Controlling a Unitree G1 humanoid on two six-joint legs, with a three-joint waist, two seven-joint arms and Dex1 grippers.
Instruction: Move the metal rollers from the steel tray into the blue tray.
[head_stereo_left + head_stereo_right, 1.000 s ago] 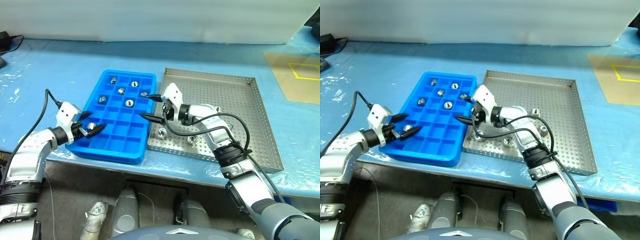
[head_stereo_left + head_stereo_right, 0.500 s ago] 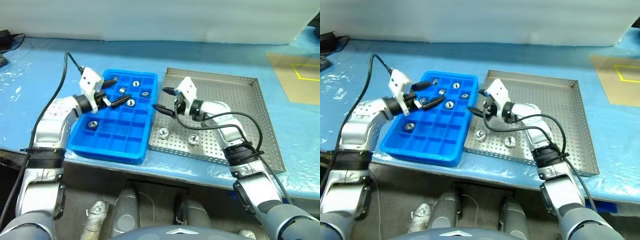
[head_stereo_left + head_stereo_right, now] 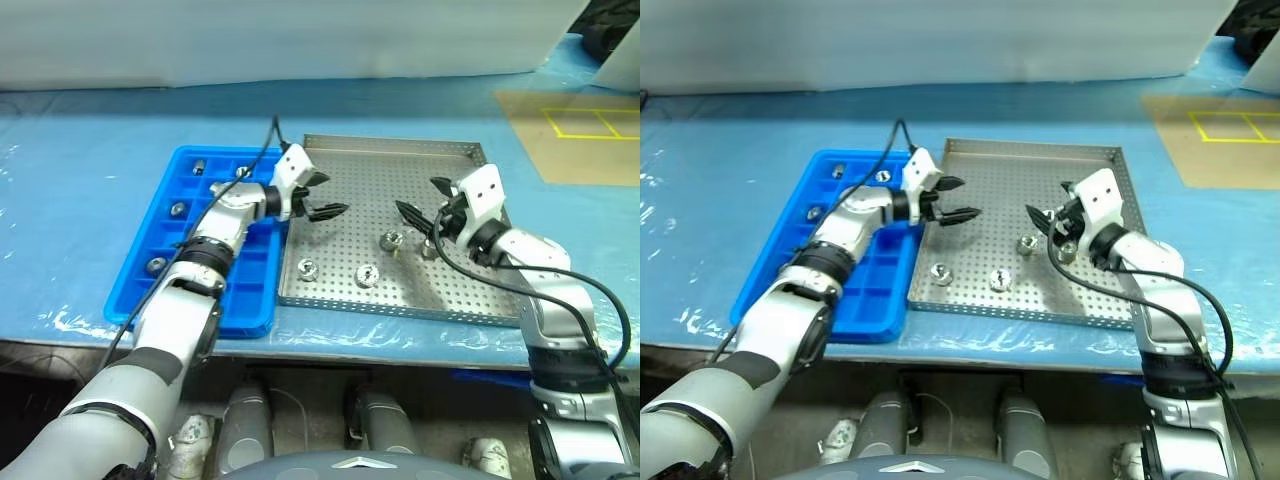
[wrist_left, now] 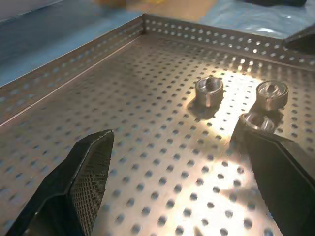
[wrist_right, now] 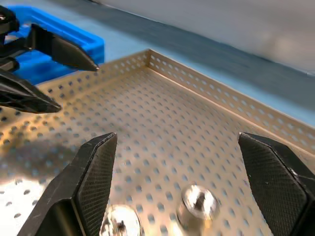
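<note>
From the head camera I see the steel tray sitting right of centre on the blue-covered table, with the blue tray touching or just beside its left rim. My left gripper reaches across from the blue tray and hangs over the upper left part of the steel tray, its two black fingers spread wide and empty. My right gripper faces it from the right side of the frame, over the middle of the steel tray, its fingers also set wide with nothing between them. Five metal rollers lie on the perforated floor: three close together near the right gripper's tips, and two lower down, toward the tray's near rim, at centre frame. In the left wrist view I count three of them bunched just beyond one fingertip. The blue tray already holds several rollers in its upper and left compartments; I cannot tell the exact count.
</note>
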